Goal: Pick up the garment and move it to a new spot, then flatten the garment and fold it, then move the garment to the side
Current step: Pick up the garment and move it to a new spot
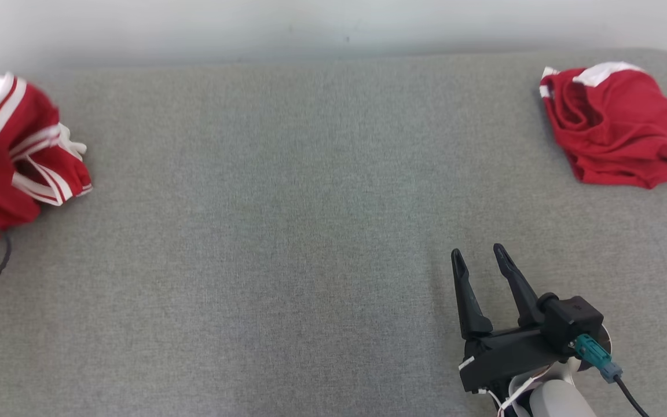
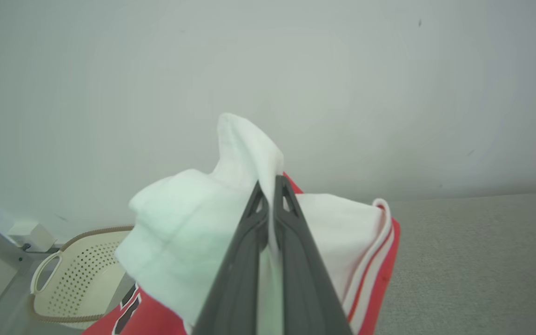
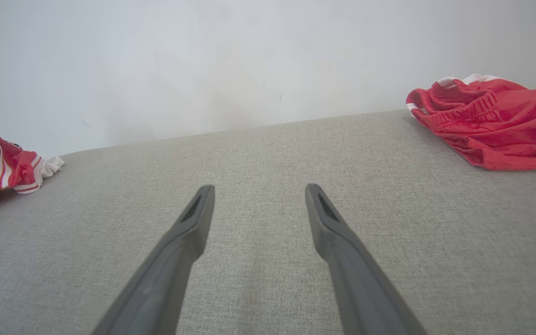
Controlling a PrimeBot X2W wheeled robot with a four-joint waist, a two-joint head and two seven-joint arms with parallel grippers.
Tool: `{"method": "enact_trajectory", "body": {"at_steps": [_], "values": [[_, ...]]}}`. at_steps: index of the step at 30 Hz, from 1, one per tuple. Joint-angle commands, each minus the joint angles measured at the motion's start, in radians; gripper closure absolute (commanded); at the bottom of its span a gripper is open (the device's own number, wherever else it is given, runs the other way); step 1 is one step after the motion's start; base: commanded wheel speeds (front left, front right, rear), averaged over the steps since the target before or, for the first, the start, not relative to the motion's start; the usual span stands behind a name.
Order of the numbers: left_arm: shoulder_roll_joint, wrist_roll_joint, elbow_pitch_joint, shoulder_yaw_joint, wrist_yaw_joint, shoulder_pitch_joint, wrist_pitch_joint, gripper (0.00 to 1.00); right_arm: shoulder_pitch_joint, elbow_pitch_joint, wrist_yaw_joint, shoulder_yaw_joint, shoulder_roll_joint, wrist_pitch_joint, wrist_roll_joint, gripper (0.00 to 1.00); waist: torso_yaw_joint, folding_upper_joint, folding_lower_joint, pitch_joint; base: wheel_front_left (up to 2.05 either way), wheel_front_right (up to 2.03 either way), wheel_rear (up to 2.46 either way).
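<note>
Basket point(image 2: 70, 279) of cream plastic, with many small holes and a handle slot, at the lower left of the left wrist view, lower than the edge of the grey surface point(image 2: 472, 260). Partly covered by the garment point(image 2: 189, 242) in front of it; what lies inside cannot be told from this angle.

Left gripper point(image 2: 270, 186): 2 dark fingers pressed together, clamping a white fold of the garment between them. White cloth rises above the fingertips and bulges out on both sides of them. Red cloth with white stripes hangs at the right of the fingers, and a red part with a dark printed mark shows low at the left, just in front of the basket.

In the head view, garment point(image 1: 21, 156) bunched at the far left edge of the grey surface point(image 1: 287, 231), red with white bands, its striped hem spreading toward the middle.

Right gripper point(image 1: 477, 250) at the lower right of the head view, over the grey surface, 2 fingers spread apart and pointing away from the robot. In the right wrist view, plain grey cloth visible between these fingers point(image 3: 189, 228). Well apart from the garment.

Second red piece point(image 1: 614, 124), crumpled, with a white band at its top, at the far right corner of the surface, well apart from both grippers.
</note>
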Motion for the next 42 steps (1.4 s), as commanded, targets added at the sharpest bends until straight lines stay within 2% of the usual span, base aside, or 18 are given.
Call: {"method": "enact_trajectory", "body": {"at_steps": [1,10,18,28,35,42], "values": [[0.009,-0.003,-0.044,-0.029,0.000,-0.024,-0.012,1.00,0.017,0.001,-0.001,-0.001,0.002,0.000,0.015,0.00,-0.005,0.0000,0.0001,-0.051,0.00,0.00,0.00],[0.005,0.001,-0.197,-0.107,0.000,-0.051,0.011,1.00,0.038,-0.003,-0.001,-0.005,0.005,0.000,0.034,0.00,-0.053,0.0000,0.0001,-0.102,0.00,0.00,0.00],[-0.015,-0.002,-0.374,-0.154,0.001,-0.062,0.069,1.00,0.051,-0.014,-0.001,-0.003,0.006,0.000,0.072,0.00,-0.133,0.0000,0.0001,-0.130,0.00,0.00,0.00],[-0.072,-0.018,-0.588,-0.204,0.017,-0.038,0.137,1.00,0.064,-0.018,-0.001,0.000,0.006,0.000,0.095,0.00,-0.205,0.0000,0.0001,-0.145,0.00,0.00,0.00],[-0.096,-0.029,-0.700,-0.238,0.029,0.031,0.136,1.00,0.064,-0.028,-0.001,-0.008,0.006,0.000,0.092,0.00,-0.209,0.0000,0.0001,-0.129,0.00,0.00,0.00],[-0.151,-0.041,-0.789,-0.300,0.056,0.174,0.103,1.00,0.059,-0.023,-0.001,-0.021,0.006,0.000,0.071,0.00,-0.171,0.0000,0.0001,-0.127,0.00,0.00,0.00]]}}
